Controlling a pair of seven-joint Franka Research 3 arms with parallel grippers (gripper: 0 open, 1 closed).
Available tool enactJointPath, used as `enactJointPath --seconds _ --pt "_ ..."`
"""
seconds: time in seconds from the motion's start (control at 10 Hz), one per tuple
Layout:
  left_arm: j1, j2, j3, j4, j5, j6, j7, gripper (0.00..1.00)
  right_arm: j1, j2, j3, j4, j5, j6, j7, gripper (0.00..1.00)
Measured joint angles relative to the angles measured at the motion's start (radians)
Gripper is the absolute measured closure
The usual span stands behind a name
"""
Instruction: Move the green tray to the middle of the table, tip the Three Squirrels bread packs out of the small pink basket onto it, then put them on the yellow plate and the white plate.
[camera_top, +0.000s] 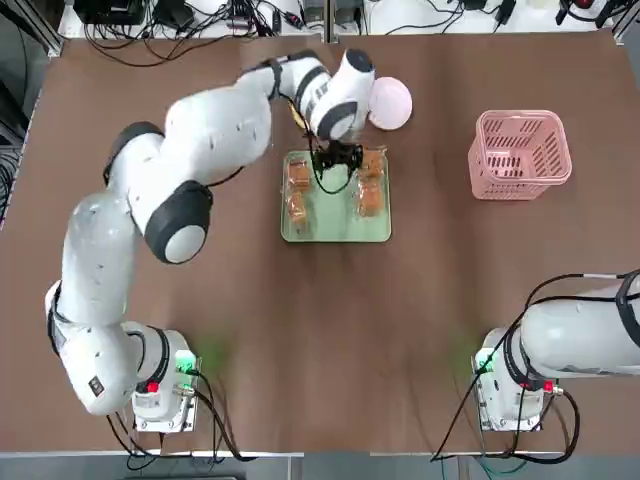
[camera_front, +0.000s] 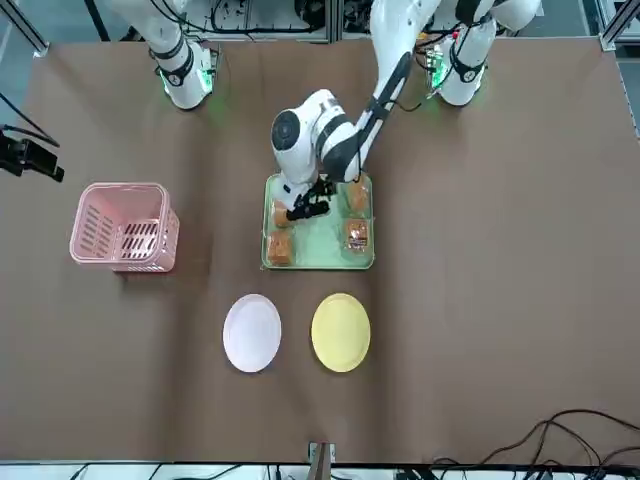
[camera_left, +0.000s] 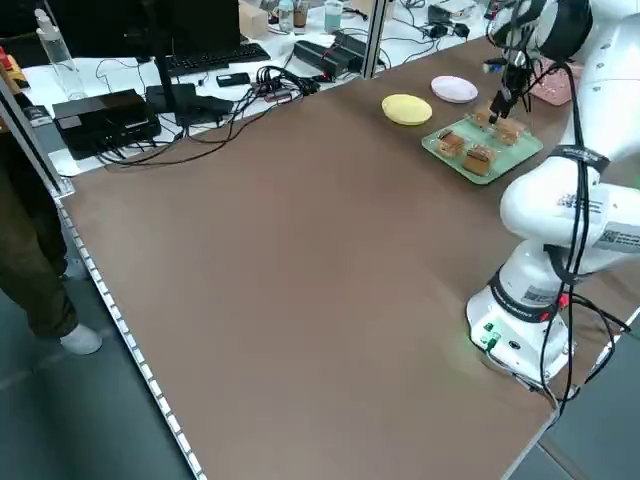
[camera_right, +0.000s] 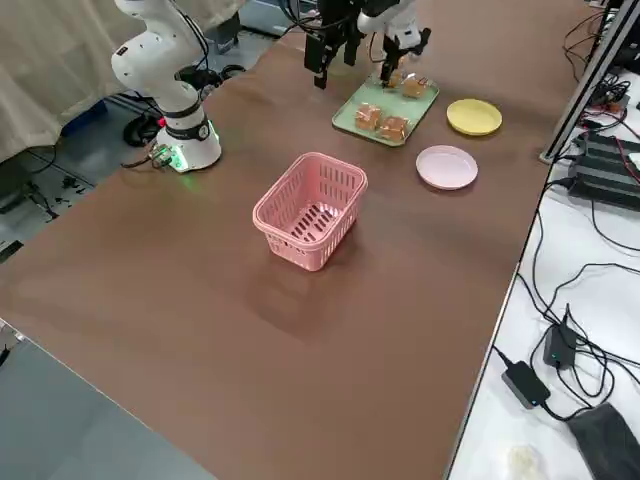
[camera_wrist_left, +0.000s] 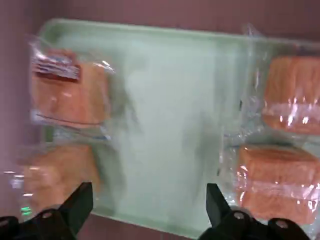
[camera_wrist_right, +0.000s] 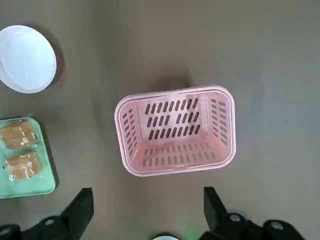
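Our left tool (camera_wrist_left: 145, 212), fingers apart, hovers over the tray (camera_wrist_left: 165, 125) between four bread packs (camera_wrist_left: 67, 90); our right tool (camera_wrist_right: 147, 212) is parked, open.

The pale mint tray (camera_front: 318, 245) lies flat mid-table, directly under the left gripper's fingers (camera_wrist_left: 77, 205), which stand spread wide over its bare centre strip. Four clear bread packs (camera_wrist_left: 67, 90), each holding an orange-brown piece, lie on the tray in two pairs, one pair outside each finger, none between them. The pink basket (camera_top: 520, 153) stands upright and empty, slatted walls and thick rim intact, well apart from those fingers and below the right gripper's spread fingers (camera_wrist_right: 80, 212). The yellow plate (camera_front: 341, 332) and white plate (camera_front: 252, 333) lie bare, side by side, just past the tray's far edge.
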Motion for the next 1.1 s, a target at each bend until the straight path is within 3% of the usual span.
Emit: enactJointPath --seconds 0.6,0.9,1.1 --pt "0.312 -0.245 0.004 -0.111 0.0 -0.057 0.29 0.0 0.04 0.005 0.016 -0.015 0.002 0.052 0.0 0.03" --pt "0.485 -0.421 0.005 -0.126 0.0 -0.176 0.496 0.0 0.13 0.02 0.019 -0.123 0.003 0.191 0.037 0.04" --pt "0.55 -0.505 0.005 -0.125 -0.001 -0.227 0.619 0.0 0.198 0.026 0.022 -0.197 0.003 0.278 0.117 0.04"
